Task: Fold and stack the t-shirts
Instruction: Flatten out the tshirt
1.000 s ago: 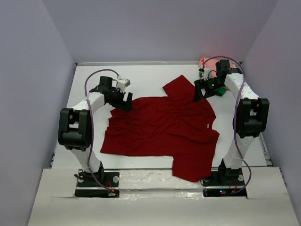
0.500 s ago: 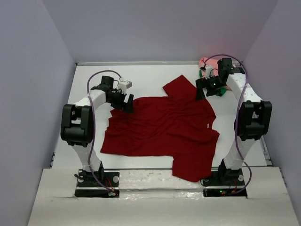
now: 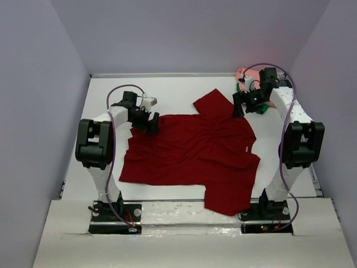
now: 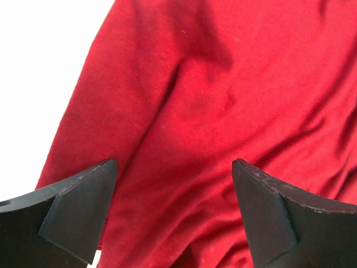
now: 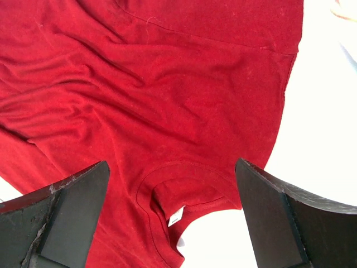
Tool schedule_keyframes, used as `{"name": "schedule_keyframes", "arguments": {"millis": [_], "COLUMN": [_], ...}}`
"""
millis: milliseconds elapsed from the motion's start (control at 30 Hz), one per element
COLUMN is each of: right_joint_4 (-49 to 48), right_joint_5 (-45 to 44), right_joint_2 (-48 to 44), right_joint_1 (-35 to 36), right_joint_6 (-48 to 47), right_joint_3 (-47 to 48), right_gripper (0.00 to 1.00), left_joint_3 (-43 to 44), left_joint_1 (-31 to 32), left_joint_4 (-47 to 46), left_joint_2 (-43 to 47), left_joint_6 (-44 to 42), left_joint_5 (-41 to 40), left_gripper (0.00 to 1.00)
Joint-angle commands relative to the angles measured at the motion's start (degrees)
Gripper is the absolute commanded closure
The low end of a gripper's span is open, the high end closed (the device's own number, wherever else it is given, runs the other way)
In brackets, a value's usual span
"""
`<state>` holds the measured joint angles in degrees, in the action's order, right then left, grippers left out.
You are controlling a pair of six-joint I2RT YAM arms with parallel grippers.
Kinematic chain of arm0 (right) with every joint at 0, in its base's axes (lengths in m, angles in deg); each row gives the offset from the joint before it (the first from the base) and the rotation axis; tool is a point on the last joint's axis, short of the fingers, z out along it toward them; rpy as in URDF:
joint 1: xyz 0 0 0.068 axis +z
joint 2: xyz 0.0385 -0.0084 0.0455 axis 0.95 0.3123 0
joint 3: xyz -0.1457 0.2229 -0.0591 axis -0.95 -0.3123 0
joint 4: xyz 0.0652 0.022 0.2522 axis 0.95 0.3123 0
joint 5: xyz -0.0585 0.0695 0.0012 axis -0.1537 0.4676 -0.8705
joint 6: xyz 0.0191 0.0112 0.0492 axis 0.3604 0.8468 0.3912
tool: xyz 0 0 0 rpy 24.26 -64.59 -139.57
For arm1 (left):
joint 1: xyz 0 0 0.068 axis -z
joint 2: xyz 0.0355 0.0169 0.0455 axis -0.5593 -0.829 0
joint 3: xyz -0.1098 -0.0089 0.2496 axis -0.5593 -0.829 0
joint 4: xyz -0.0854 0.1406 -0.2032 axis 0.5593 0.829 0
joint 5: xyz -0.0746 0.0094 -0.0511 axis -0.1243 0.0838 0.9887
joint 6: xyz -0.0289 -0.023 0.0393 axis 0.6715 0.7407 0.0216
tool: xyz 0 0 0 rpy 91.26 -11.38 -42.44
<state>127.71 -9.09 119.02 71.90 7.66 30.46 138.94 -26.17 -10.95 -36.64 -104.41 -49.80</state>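
Note:
A dark red t-shirt (image 3: 189,151) lies spread flat on the white table (image 3: 178,92), one sleeve pointing to the far side. My left gripper (image 3: 149,121) hovers open over the shirt's far left corner; red cloth (image 4: 223,100) fills the left wrist view between the jaws (image 4: 174,212). My right gripper (image 3: 240,106) hangs open above the far right edge of the shirt. Its view shows the collar (image 5: 184,184) with a white label (image 5: 175,216) between the open jaws (image 5: 173,218). A salmon pink t-shirt (image 3: 241,72) and green fabric (image 3: 239,87) lie bunched in the far right corner, mostly hidden by the right arm.
Grey walls close the table in on the left, right and far sides. Bare white tabletop (image 4: 44,67) shows to the left of the red shirt and along the far edge. Both arm bases (image 3: 114,215) stand at the near edge.
Both arms have shifted only slightly. The left arm's elbow has drifted right and the right wrist a little toward the far corner. Both grippers stay open and the red shirt has not moved.

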Motion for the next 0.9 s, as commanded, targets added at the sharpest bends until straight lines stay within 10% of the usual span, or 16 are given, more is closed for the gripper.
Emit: {"name": "schedule_keyframes", "arguments": {"millis": [0,867], "right_joint_4": [-0.12,-0.65], "right_joint_5": [0.56,-0.05], "right_joint_2": [-2.99,10.7], "right_joint_1": [0.25,2.98], "right_joint_6": [-0.79,-0.17], "right_joint_3": [-0.63,2.96], "right_gripper": [0.0,0.0], "left_joint_3": [-0.22,18.95], "left_joint_1": [0.07,1.13], "left_joint_4": [-2.93,-1.53], "left_joint_2": [-1.89,-7.97], "left_joint_6": [1.96,4.86], "left_joint_5": [-7.38,-25.07], "left_gripper": [0.01,0.01]}}
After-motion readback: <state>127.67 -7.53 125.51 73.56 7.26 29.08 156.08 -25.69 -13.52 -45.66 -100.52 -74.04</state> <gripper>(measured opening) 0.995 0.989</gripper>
